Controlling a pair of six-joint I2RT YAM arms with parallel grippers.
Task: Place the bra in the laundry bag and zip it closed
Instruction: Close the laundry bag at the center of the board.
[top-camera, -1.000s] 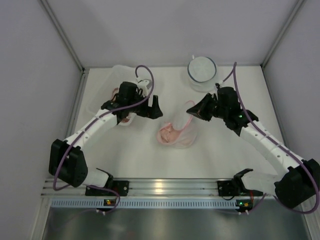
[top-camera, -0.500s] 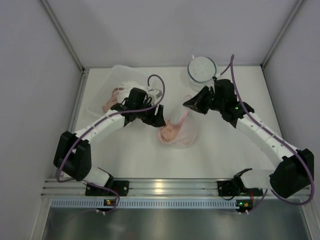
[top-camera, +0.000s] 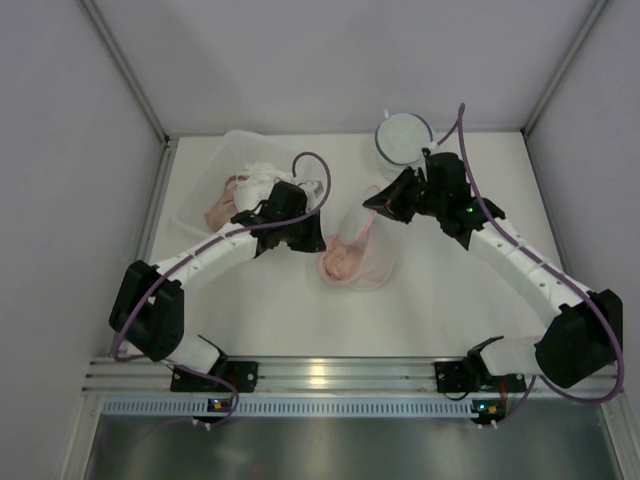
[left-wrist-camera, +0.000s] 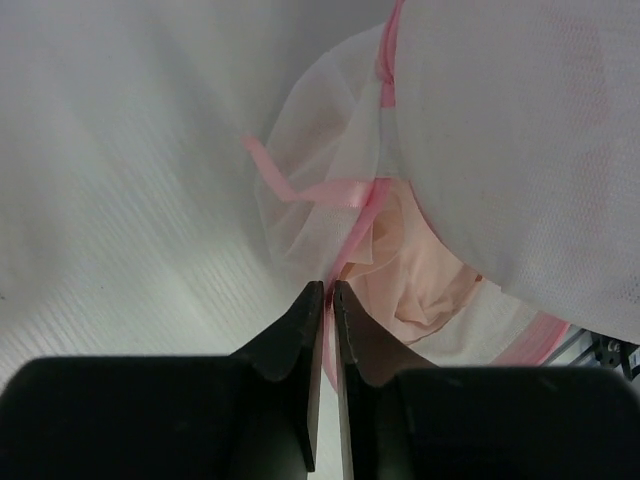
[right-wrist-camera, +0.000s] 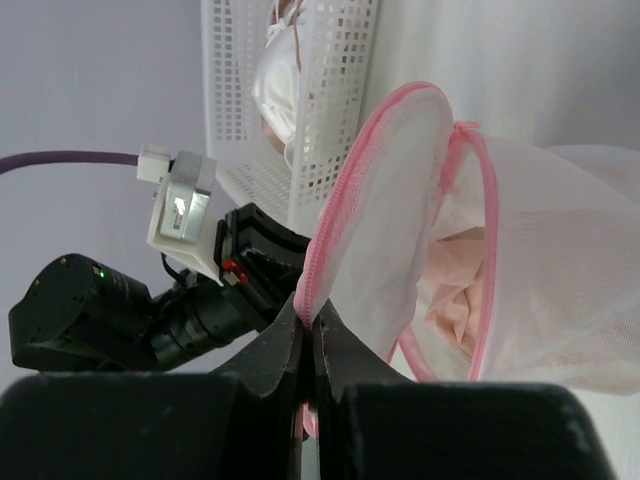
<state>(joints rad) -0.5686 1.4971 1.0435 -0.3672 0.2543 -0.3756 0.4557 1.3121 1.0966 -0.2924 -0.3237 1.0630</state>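
The laundry bag (top-camera: 370, 262) is seen lying on the table (top-camera: 450, 310), and the peach bra (top-camera: 340, 264) is contained inside it, visible through the open mouth. On the bag's far side, a raised flap is pinched at its pink zipper edge by the right end effector (right-wrist-camera: 308, 312), whose jaws are clamped tight. At the bag's left rim, the left end effector (left-wrist-camera: 328, 290) is closed narrowly on the pink trim. A perforated white basket (top-camera: 205, 195) is placed left of the bag, and a round white container (top-camera: 404, 140) beyond it.

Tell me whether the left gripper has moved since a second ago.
Yes. The left gripper has shifted right, off the white basket and up to the laundry bag's edge.
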